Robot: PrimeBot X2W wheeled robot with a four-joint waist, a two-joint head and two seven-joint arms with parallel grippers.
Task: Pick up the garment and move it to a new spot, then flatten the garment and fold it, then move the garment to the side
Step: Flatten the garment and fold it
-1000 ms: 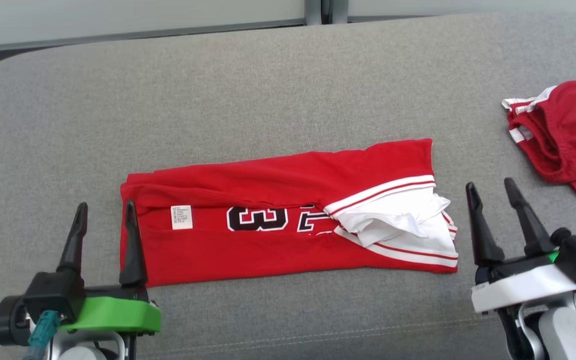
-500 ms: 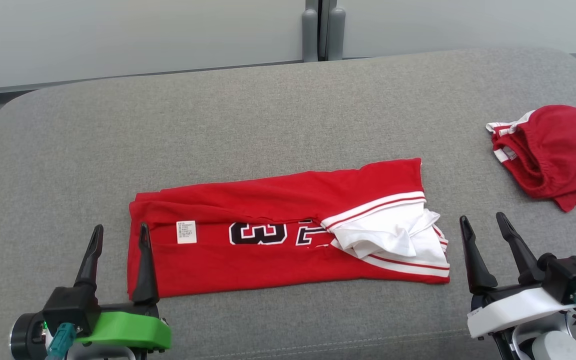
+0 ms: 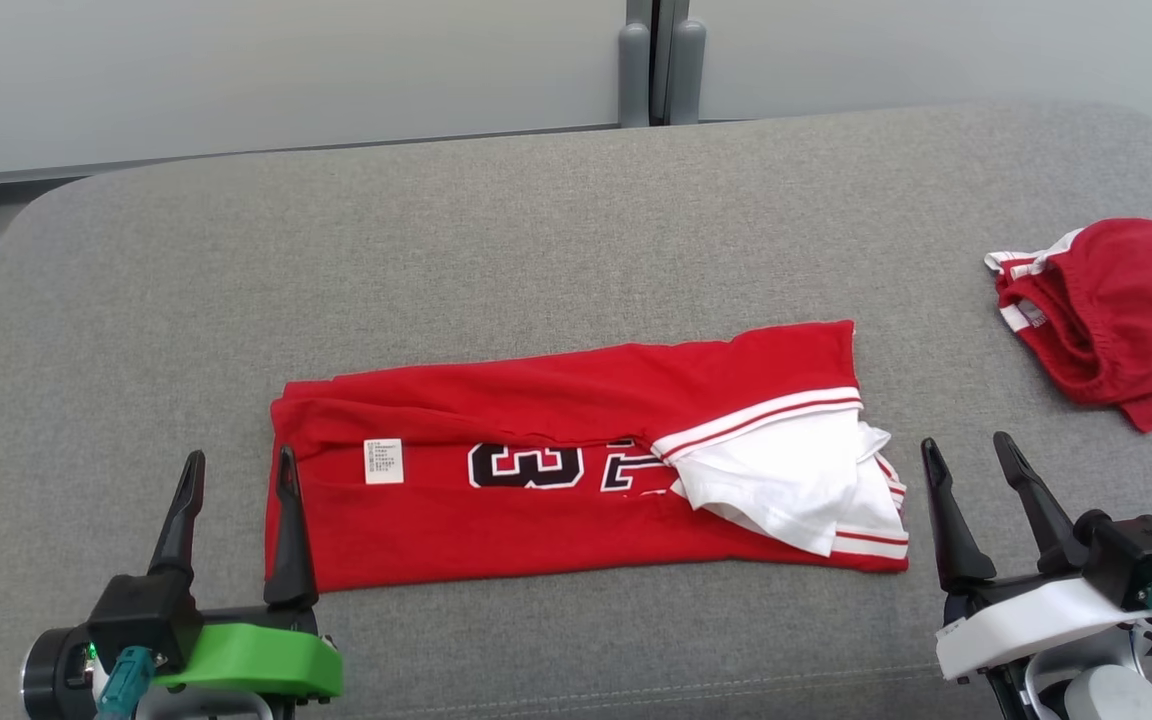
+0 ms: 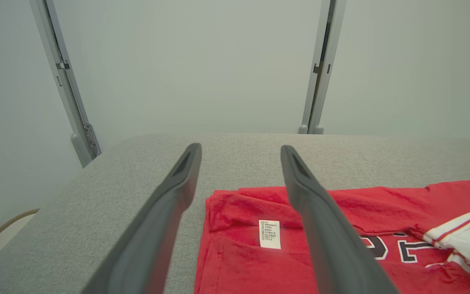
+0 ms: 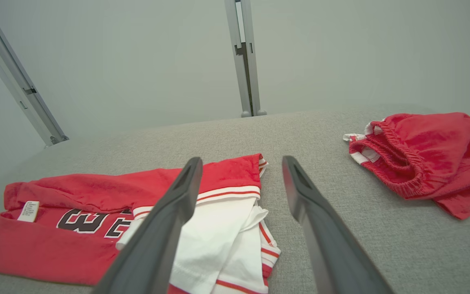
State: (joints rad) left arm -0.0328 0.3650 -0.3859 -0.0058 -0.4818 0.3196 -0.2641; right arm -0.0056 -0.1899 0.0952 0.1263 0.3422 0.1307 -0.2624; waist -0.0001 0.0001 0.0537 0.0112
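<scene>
The left gripper (image 3: 239,456) has its two long dark fingers spread apart, holding nothing. One finger crosses the left edge of a folded red jersey (image 3: 536,520); the other stands over bare grey cushion (image 3: 536,250). Neither finger touches the cloth. The right gripper (image 3: 965,440) is likewise spread and empty, just beside the jersey's right end.

The jersey lies as a long flat band across the middle of the cushion, between the two grippers. It shows black numerals edged in white (image 3: 526,466), a small white care label (image 3: 383,461) near its left end, and a white panel with red stripes (image 3: 786,475) bunched at its right end.

A second red garment (image 3: 1116,310), with an elastic waistband and white trim, lies crumpled at the cushion's far right, well apart from the jersey. Behind the cushion stands a pale wall with a grey metal post (image 3: 661,60).
</scene>
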